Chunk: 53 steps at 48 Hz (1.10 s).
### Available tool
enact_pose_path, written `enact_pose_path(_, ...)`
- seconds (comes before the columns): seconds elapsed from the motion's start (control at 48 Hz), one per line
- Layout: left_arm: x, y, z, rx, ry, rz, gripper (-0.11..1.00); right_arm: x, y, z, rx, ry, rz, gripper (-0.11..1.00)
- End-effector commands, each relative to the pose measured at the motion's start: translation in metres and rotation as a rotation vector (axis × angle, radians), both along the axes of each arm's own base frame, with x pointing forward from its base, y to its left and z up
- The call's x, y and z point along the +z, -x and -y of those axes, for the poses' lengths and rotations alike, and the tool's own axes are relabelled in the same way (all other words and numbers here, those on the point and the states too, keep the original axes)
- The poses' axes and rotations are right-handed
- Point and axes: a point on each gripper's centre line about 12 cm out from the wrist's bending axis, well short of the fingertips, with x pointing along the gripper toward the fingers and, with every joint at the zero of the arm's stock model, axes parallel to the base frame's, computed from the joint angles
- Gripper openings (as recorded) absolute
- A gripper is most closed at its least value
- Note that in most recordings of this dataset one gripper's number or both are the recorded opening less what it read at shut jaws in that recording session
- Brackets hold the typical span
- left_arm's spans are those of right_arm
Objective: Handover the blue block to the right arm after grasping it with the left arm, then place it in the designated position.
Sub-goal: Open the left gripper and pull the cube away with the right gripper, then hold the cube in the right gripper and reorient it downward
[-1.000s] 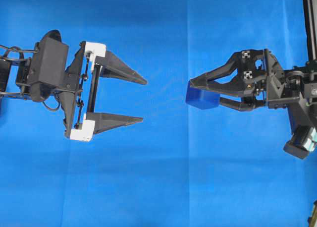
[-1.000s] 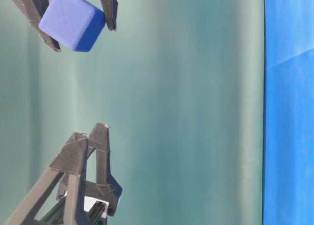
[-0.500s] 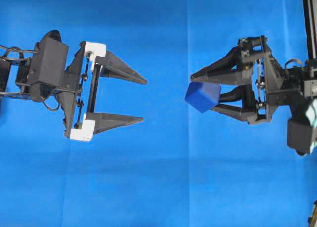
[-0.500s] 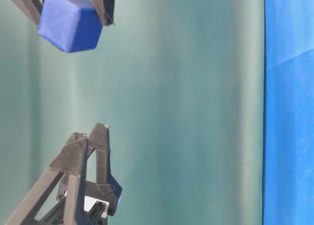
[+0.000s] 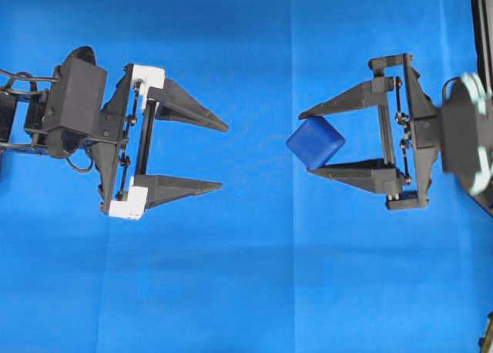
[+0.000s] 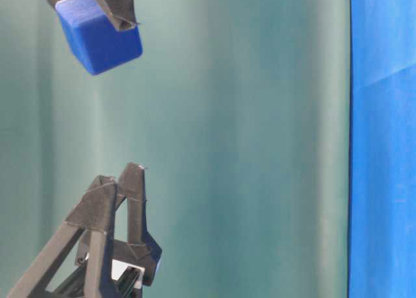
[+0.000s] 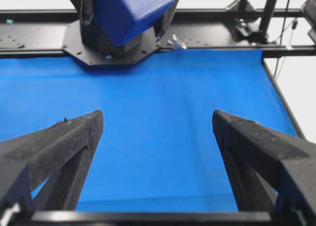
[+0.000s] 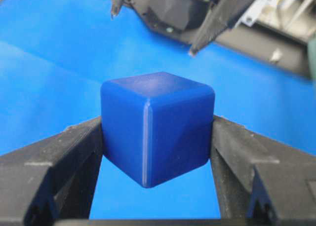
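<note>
The blue block [image 5: 315, 142] hangs in the air above the blue cloth [image 5: 246, 276], pinched between the two black fingers of the right gripper [image 5: 310, 141]. From that arm's own camera the block [image 8: 155, 125] sits corner-forward, one rounded edge pointing at the lens, with a finger pressed against each side face — a firm clasp, nothing loose about it. In the overhead view the block sits tilted at the very tips of those fingers, at the end nearest the other arm.

The left gripper [image 5: 223, 156] faces the block from across the cloth, well apart from it, its fingers spread wide with nothing between them. Its white brackets [image 5: 146, 77] show at the finger bases. Its own camera looks out between those two parted fingers [image 7: 59, 147] — the block [image 7: 131, 11] shows high and straight ahead, in front of the right arm's dark base plate.

From table level the block [image 6: 99, 39] is near the top edge, one black fingertip lying over its upper face, and the left gripper's tips [image 6: 127, 181] point up toward it from below, clear of it.
</note>
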Motion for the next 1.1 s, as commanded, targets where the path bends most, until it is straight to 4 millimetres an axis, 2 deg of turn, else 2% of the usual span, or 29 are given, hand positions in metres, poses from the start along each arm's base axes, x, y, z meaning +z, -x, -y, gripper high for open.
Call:
enact_pose_path(0.0, 0.0119, 0.0014, 0.0003, -0.001, 0.005, 0.033, 0.93, 0.0069, 0.0022, 0.0005, -0.03, -0.075, 0.002, 0.47)
enact_pose_path(0.25, 0.0123, -0.0004, 0.0005, -0.001, -0.001, 0.036, 0.93, 0.0043, 0.0075, 0.0055, -0.091, -0.116, -0.047, 0.47)
enact_pose_path(1.084, 0.0128, -0.001, 0.0006, -0.001, -0.006, 0.036, 0.93, 0.0042, 0.0091, 0.0023, -0.083, -0.114, -0.052, 0.47)
